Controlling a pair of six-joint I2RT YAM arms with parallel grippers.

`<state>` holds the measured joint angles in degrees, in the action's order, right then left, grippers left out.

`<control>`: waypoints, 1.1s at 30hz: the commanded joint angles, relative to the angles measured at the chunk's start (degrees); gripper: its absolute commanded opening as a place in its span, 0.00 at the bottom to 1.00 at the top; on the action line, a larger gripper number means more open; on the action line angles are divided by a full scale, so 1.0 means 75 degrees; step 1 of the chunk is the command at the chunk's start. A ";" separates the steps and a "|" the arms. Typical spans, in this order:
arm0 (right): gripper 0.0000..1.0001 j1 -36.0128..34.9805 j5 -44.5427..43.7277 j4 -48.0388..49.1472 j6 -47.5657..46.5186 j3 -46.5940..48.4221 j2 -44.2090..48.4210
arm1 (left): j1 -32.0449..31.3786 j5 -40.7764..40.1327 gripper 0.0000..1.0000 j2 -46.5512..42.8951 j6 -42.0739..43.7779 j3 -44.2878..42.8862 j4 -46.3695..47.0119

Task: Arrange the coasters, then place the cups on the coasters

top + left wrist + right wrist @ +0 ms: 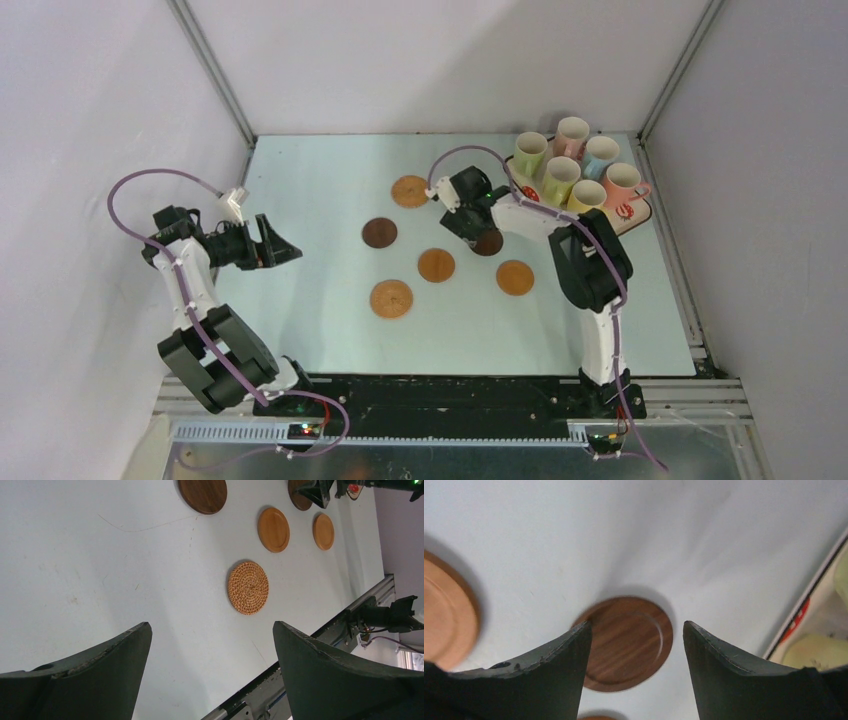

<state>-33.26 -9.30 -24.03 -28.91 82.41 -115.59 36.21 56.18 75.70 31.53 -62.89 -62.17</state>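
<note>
Several coasters lie flat mid-table: a woven orange one [391,298] [248,587], plain orange ones [436,265] [515,277] [409,191], and a dark brown one [379,232]. A second dark brown coaster [490,243] [629,642] lies on the table just beneath my right gripper [473,233] [636,627], which is open with its fingertips on either side of the disc's near part. The cups [561,178], several pastel mugs, stand upright and bunched on the tray at the back right. My left gripper [285,250] [210,627] hangs open and empty over the left side of the table.
The cream tray [637,212] [802,616] with red prints sits at the back right by the wall, a pale green cup [819,651] near its edge. White walls close the sides and back. The arm bases and a black rail [350,612] run along the near edge.
</note>
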 commanded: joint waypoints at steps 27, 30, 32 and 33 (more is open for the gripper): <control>0.82 0.1034 0.2262 -0.2770 -0.0237 0.0430 0.1225 | 0.0126 0.0350 0.98 -0.0078 0.0248 -0.0180 -0.0112; 0.88 0.1342 0.2443 -0.2932 -0.0598 0.0199 0.1232 | 0.0117 0.0369 0.98 -0.0004 0.0259 -0.0205 -0.0146; 0.90 0.1540 0.2586 -0.3031 -0.0898 0.0186 0.1073 | 0.0116 0.0384 0.98 0.0042 0.0283 -0.0229 -0.0181; 0.90 0.1627 0.2593 -0.3048 -0.1087 0.0189 0.1006 | 0.0111 0.0393 0.98 0.0063 0.0302 -0.0237 -0.0215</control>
<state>-22.41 6.70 -43.86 -31.24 84.79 -106.34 36.51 56.80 75.81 32.03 -62.89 -62.48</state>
